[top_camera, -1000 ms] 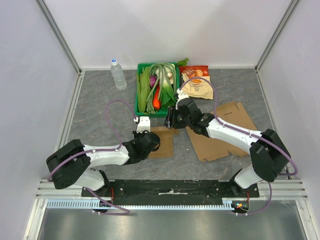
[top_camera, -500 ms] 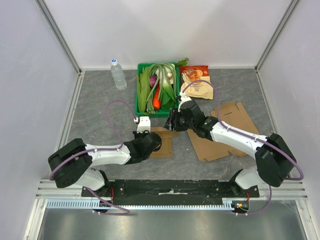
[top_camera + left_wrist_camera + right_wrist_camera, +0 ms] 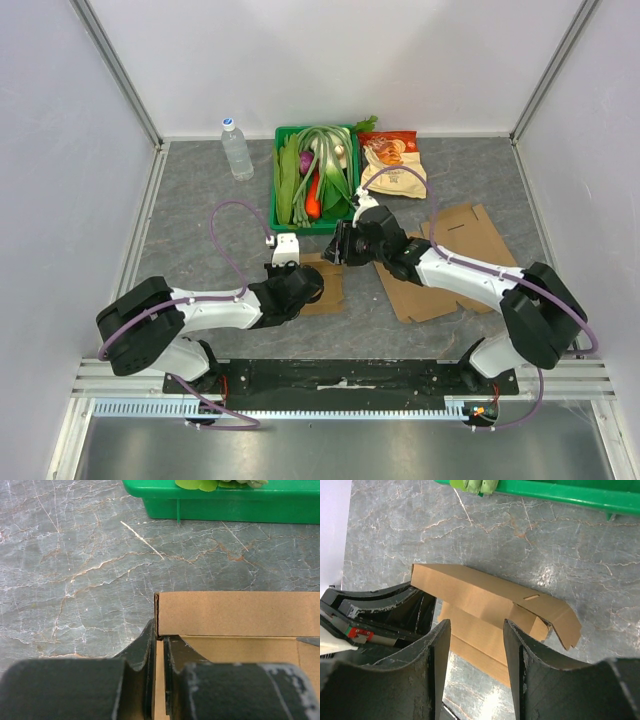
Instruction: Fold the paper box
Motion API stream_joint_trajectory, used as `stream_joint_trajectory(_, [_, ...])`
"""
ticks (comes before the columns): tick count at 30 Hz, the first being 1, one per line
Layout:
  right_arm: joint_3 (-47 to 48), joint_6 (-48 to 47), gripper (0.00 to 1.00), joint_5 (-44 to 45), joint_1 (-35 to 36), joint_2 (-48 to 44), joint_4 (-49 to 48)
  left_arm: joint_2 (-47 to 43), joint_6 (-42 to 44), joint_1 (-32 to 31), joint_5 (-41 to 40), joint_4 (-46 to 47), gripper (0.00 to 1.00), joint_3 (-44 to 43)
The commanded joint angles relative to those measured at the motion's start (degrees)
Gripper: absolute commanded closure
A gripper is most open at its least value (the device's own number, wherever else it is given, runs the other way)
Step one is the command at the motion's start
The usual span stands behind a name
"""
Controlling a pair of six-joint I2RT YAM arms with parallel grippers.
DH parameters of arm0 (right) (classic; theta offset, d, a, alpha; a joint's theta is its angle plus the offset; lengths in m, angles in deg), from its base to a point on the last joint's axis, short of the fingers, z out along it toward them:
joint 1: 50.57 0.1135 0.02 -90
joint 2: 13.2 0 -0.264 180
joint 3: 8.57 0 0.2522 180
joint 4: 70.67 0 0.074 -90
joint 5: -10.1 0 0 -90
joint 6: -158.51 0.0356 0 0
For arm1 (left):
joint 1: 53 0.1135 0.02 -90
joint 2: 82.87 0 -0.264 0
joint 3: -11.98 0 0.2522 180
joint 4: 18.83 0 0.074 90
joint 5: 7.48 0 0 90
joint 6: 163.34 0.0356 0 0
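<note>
The paper box (image 3: 328, 287) is a small brown cardboard piece, partly folded, on the grey table between the two arms. My left gripper (image 3: 302, 276) is shut on the box's left wall; the left wrist view shows the thin cardboard edge (image 3: 159, 680) pinched between the dark fingers, the gripper (image 3: 160, 633) meeting a raised flap (image 3: 235, 612). My right gripper (image 3: 339, 249) hovers open just above the box's far side. In the right wrist view its gripper (image 3: 475, 628) frames the box (image 3: 485, 600), whose slotted flap stands tilted, with nothing between the fingers.
A larger flat cardboard sheet (image 3: 455, 262) lies on the table under the right arm. Behind the box stands a green crate (image 3: 279, 200) of vegetables, with snack bags (image 3: 392, 165) to its right and a water bottle (image 3: 237, 150) to its left.
My right gripper has shifted a little to the left, over the box's far edge. The left jaws have stayed shut on the box wall.
</note>
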Motion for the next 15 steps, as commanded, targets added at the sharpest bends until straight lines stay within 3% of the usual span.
stream_joint_trajectory(1, [-0.4, 0.7, 0.46, -0.4, 0.0, 1.9, -5.0, -1.4, -2.7, -0.5, -4.1, 0.5, 0.98, -0.4])
stream_joint_trajectory(15, [0.1, -1.7, 0.44, 2.9, 0.2, 2.3, -1.1, -2.2, -2.6, -0.4, -4.1, 1.1, 0.98, 0.4])
